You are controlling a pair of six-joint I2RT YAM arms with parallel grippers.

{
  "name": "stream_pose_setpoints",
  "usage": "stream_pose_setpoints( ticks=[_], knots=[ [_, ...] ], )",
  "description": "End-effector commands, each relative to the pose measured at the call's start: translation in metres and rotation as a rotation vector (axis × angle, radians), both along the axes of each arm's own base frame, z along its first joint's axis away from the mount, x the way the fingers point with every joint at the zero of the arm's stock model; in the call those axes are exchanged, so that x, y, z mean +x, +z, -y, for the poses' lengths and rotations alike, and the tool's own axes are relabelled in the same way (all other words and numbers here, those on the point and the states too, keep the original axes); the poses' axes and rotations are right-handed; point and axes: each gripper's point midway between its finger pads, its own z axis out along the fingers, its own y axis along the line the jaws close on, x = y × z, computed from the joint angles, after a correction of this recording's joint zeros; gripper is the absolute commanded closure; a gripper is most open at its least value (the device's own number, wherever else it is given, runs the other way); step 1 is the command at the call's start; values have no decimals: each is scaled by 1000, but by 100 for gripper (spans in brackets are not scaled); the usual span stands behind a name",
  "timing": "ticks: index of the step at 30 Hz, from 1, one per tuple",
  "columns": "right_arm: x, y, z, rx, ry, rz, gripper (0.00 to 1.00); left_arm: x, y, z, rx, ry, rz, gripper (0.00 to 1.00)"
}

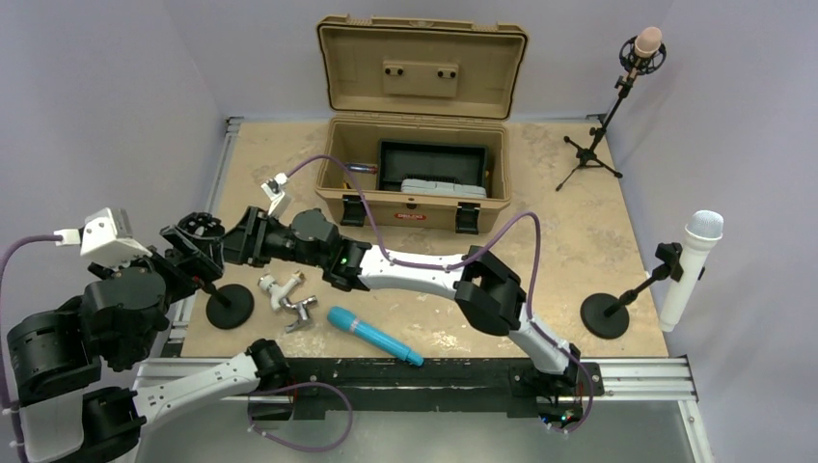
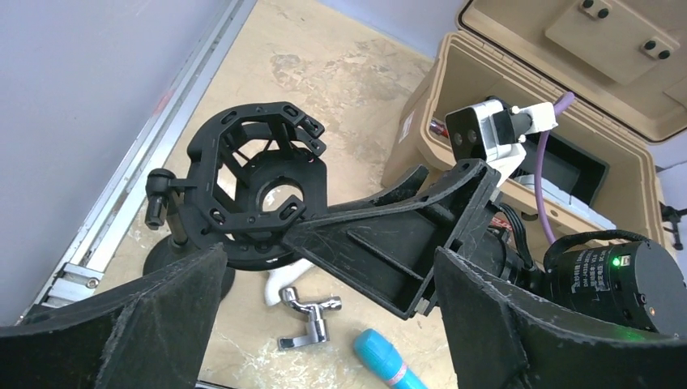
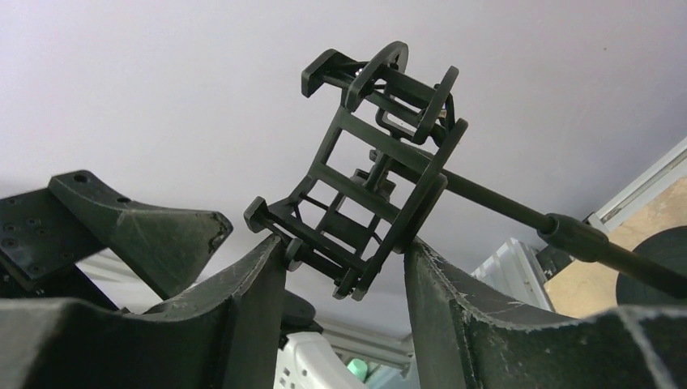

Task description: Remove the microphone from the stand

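The right gripper (image 3: 344, 243) pinched the shock mount (image 2: 243, 211) between its fingers; the left gripper (image 2: 328, 253) (fingers spread wide) hovered just beside it.

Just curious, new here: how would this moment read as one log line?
left gripper open | right gripper clasping empty shock mount | blue microphone on table

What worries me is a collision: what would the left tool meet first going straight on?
Probably the right tool's finger, which crosses its path beside the mount; depth is hard to judge.
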Motion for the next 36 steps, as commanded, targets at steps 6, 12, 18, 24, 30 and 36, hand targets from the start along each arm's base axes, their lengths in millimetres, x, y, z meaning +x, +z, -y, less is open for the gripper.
stream_pose_setpoints(
  ticks=[6, 12, 18, 24, 30, 36],
  knots=[
    [10, 5, 20, 43, 116, 202, 69, 10, -6, 12, 246, -22, -133, 0],
    [28, 6, 24, 26, 137, 270, 68, 26, 14, 37, 260, -67, -122, 0],
    [39, 10, 27, 28, 159, 341, 64, 47, 1, 46, 236, -36, -223, 0],
    [53, 6, 32, 23, 188, 358, 57, 38, 27, 7, 192, 184, -138, 0],
    [52, 13, 40, 30, 215, 404, 34, 33, 20, -19, 167, 357, -181, 0],
    [51, 24, 45, 45, 233, 430, 18, 20, 13, -53, 111, 564, -217, 0]
  ],
)
